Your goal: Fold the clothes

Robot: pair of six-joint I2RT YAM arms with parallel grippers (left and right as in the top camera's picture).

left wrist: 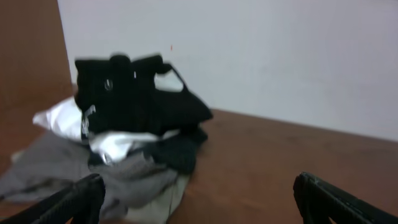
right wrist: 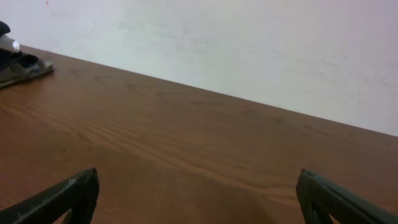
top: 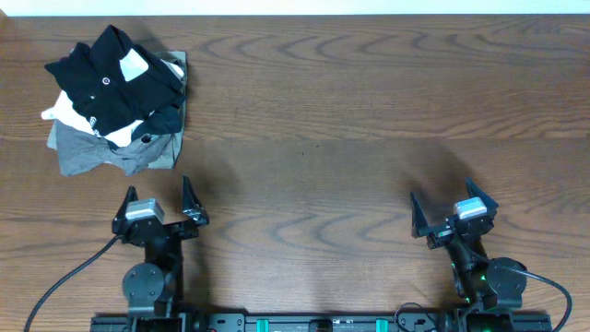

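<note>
A pile of clothes [top: 115, 97] lies at the table's far left: a black garment [top: 111, 74] on top, white and grey pieces under it. In the left wrist view the pile [left wrist: 124, 130] sits ahead and to the left. My left gripper [top: 157, 198] is open and empty, a short way in front of the pile; its fingers stop short of the pile's near edge [left wrist: 196, 199]. My right gripper [top: 442, 205] is open and empty at the front right, over bare wood [right wrist: 199, 199]. The pile's edge [right wrist: 18, 65] shows far left in the right wrist view.
The wooden table [top: 350, 120] stretches between the pile and the right arm. A white wall [right wrist: 249, 43] stands behind the table's far edge. Both arm bases sit at the front edge.
</note>
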